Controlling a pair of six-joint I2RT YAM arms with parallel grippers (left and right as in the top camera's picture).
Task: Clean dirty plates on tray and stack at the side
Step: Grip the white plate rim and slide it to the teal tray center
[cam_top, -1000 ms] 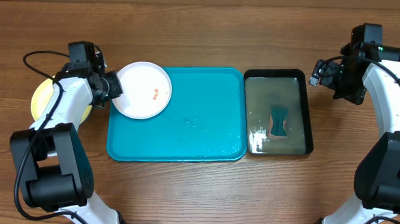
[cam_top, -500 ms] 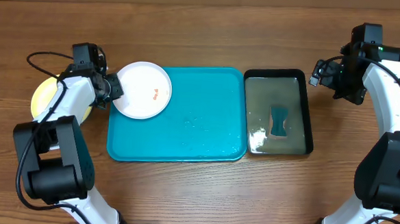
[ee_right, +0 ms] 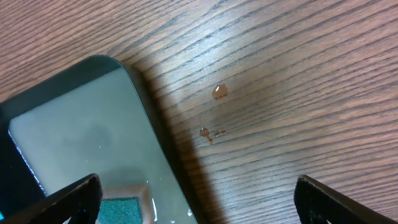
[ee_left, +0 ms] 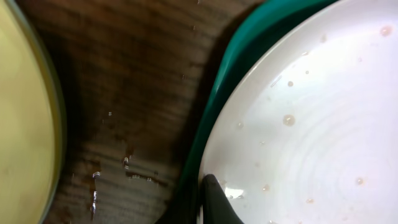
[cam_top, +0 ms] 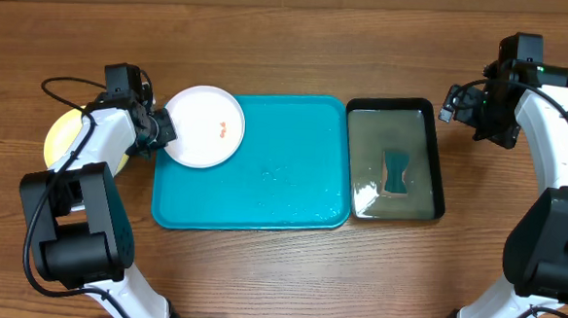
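Overhead view: white plate (cam_top: 204, 127) is lying over the upper-left corner of the teal tray (cam_top: 264, 177), its left edge overhanging the tray's rim, with small orange smears (cam_top: 221, 130) showing near its middle. The left gripper (cam_top: 161, 133) is pinching that overhanging rim, its claw closed on the white plate. A yellow-green plate (cam_top: 59, 133) is sitting on the wooden table (cam_top: 278, 276) to the left of the tray, partly hidden under the left arm. A black tray (cam_top: 438, 157) holding water and a teal sponge (cam_top: 396, 173) is lying just to the right of the teal tray. The right gripper (cam_top: 457, 102) is hanging by the black tray's upper-right corner, touching nothing.

Left wrist view: one dark finger (ee_left: 214, 202) is pressing on the wet white plate's edge, with the teal tray's rim curving beside it and the yellow-green plate filling the left border.

Right wrist view: the right gripper's fingers (ee_right: 78, 194) are standing wide apart and empty above the black tray's corner, with droplets (ee_right: 219, 91) sitting on the wood.
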